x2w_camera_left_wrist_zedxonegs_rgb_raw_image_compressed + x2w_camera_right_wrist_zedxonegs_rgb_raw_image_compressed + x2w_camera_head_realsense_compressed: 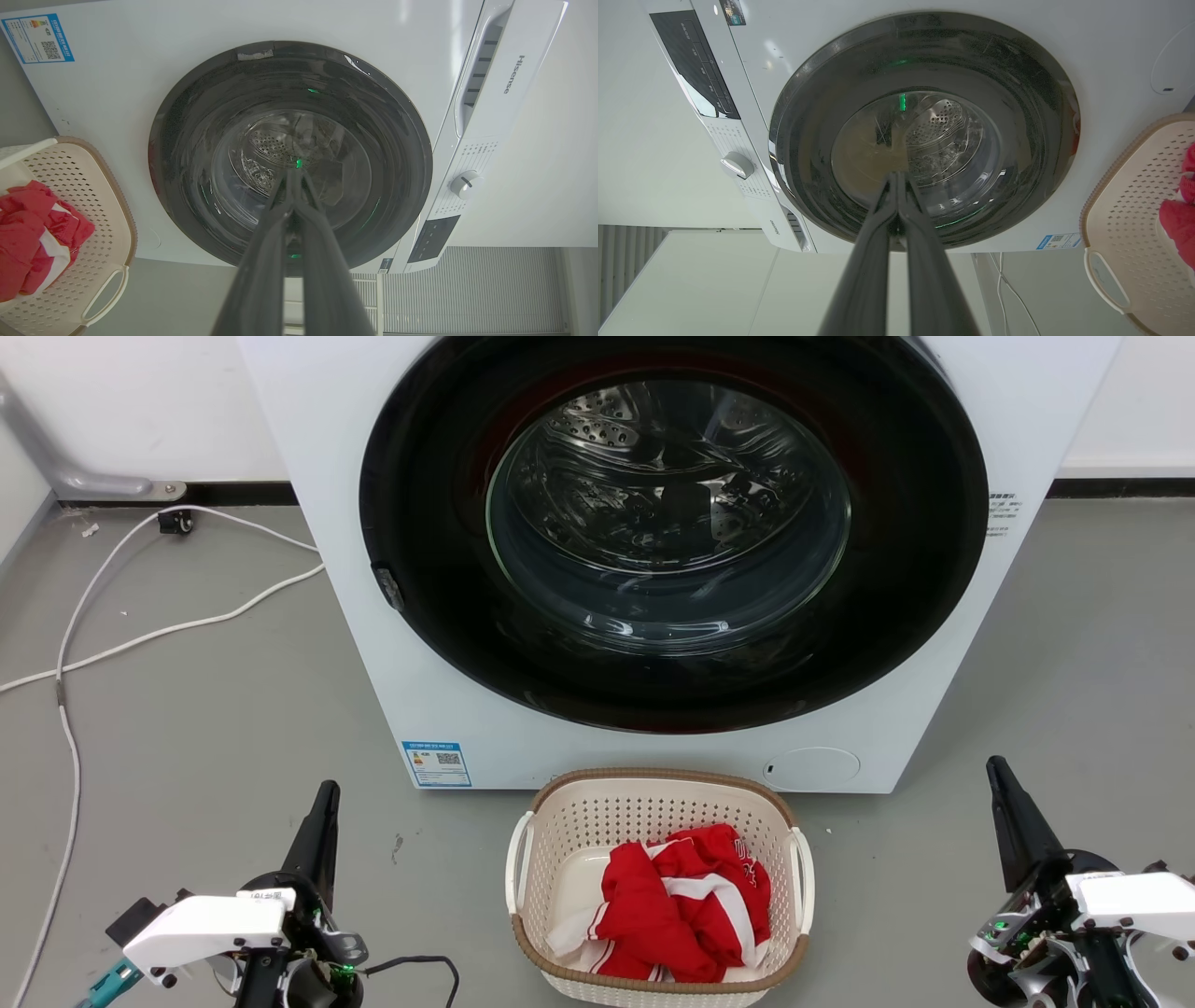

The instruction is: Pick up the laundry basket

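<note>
The cream, brown-rimmed perforated plastic laundry basket (607, 826) sits on the grey floor (233, 728), its far edge just beside the white front-loading washing machine (448, 709), with red-and-white clothes (686, 910) inside. Bare floor flanks its 2 white handles (516, 863). The left gripper (327, 791) and right gripper (997, 767) sit well apart from it, fingers pressed together, empty.

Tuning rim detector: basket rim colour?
Brown, woven-look rim on the cream basket; clearest in head view.

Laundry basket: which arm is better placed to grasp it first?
Left, but only marginally: the left pincer seems slightly nearer the laundry basket than the right pincer; both are shut.
</note>
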Motion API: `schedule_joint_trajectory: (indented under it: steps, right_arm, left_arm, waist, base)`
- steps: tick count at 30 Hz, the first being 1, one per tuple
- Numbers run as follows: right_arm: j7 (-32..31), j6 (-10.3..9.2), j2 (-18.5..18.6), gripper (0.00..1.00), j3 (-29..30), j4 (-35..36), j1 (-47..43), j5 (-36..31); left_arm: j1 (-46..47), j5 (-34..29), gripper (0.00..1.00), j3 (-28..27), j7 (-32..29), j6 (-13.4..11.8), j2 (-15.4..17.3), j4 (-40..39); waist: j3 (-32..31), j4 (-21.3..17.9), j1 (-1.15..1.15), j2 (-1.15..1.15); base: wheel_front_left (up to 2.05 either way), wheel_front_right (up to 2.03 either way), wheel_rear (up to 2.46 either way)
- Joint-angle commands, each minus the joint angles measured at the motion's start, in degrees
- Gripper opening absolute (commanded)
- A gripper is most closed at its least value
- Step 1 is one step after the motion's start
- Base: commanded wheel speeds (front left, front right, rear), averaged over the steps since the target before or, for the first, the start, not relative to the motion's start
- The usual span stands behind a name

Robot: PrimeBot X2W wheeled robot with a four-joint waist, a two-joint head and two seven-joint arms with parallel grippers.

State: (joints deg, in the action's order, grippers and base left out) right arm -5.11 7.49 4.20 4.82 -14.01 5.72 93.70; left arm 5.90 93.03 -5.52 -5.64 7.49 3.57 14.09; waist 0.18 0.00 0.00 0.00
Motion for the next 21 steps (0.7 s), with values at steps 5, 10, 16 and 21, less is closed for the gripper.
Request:
schedule_joint_trajectory:
  steps: [5, 10, 16, 21]
  right_arm:
    - [-0.31, 0.01, -0.19, 0.0, 0.19, -0.08, 0.67, -0.33]
    - [-0.42, 0.0, -0.23, 0.0, 0.3, -0.08, 0.68, -0.35]
    - [-0.46, 0.0, -0.29, 0.0, 0.43, -0.08, 0.69, -0.44]
    - [0.24, -0.01, -0.55, 1.0, -0.12, -0.63, -0.86, -0.35]
  left_arm:
    - [0.42, -0.21, 0.0, -0.12, -0.19, 0.0, 0.05, 0.04]
    - [0.43, -0.26, 0.0, -0.19, -0.27, 0.0, 0.0, 0.04]
    - [0.44, -0.36, 0.0, -0.27, -0.26, 0.0, -0.06, 0.04]
    - [-0.78, 0.07, 1.0, 0.09, 0.11, 0.0, -0.4, 0.7]
  waist:
    - [0.0, 0.0, 0.0, 0.0]
    - [0.0, 0.0, 0.0, 0.0]
    - [0.0, 0.0, 0.0, 0.0]
    - [0.01, 0.0, 0.0, 0.0]
  base:
    - [0.0, 0.0, 0.0]
    - [0.0, 0.0, 0.0]
    - [0.0, 0.0, 0.0]
    - [0.0, 0.0, 0.0]
